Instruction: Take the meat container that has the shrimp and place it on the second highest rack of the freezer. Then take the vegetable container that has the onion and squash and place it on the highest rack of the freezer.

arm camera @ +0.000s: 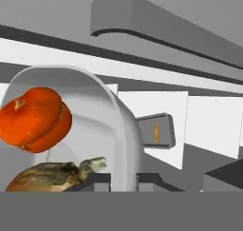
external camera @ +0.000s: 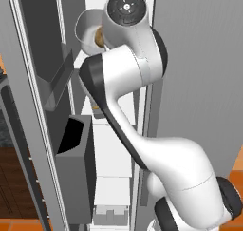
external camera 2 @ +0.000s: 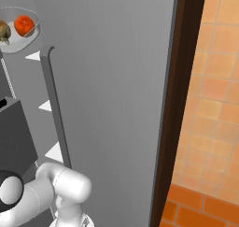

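Inside the freezer [external camera: 114, 144] we see our gripper [arm camera: 124, 178] nearly closed, pinching the pale bowl's [arm camera: 107, 125] rim; squash [arm camera: 34, 119] at nine o'clock, meat container [arm camera: 155, 131] shelved at three o'clock.

A pale bowl [arm camera: 111, 125] sits up close, an orange squash [arm camera: 35, 119] and a brown onion [arm camera: 52, 177] inside. Beyond, a grey tray [arm camera: 155, 130] with a shrimp [arm camera: 156, 132] rests on a white shelf [arm camera: 213, 125].
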Robot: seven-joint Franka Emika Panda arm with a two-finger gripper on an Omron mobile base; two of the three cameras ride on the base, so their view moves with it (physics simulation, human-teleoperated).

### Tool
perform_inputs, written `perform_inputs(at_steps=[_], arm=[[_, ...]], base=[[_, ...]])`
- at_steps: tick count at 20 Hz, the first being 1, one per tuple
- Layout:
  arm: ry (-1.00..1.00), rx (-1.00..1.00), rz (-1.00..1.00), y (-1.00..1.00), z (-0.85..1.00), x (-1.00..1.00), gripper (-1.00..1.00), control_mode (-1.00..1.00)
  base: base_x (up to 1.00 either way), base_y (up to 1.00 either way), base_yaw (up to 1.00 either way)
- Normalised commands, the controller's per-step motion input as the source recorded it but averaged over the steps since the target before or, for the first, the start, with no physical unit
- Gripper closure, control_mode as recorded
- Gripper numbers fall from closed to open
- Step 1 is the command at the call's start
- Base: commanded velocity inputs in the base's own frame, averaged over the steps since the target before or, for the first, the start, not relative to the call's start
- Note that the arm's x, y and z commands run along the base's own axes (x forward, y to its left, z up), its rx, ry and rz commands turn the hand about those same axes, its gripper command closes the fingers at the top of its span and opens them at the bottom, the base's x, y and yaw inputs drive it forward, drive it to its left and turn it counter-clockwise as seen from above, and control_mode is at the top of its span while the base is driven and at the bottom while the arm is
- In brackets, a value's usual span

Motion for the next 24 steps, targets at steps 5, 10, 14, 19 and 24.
perform_inputs(at_steps=[5, 10, 14, 19, 24], arm=[[-0.03, 0.0, 0.0, 0.01, -0.11, 0.83, 1.0, -1.0], [-0.04, 0.0, 0.0, 0.18, 0.0, 0.74, 1.0, -1.0], [0.0, 0.0, 0.0, 0.06, 0.0, 0.72, 1.0, -1.0], [0.0, 0.0, -0.01, 0.0, 0.0, 0.66, 1.0, -1.0], [0.0, -0.04, -0.08, 0.0, -0.06, 0.56, 1.0, -1.0]], base=[[0.0, 0.0, 0.0], [0.0, 0.0, 0.0], [0.0, 0.0, 0.0], [0.0, 0.0, 0.0], [0.0, 0.0, 0.0]])
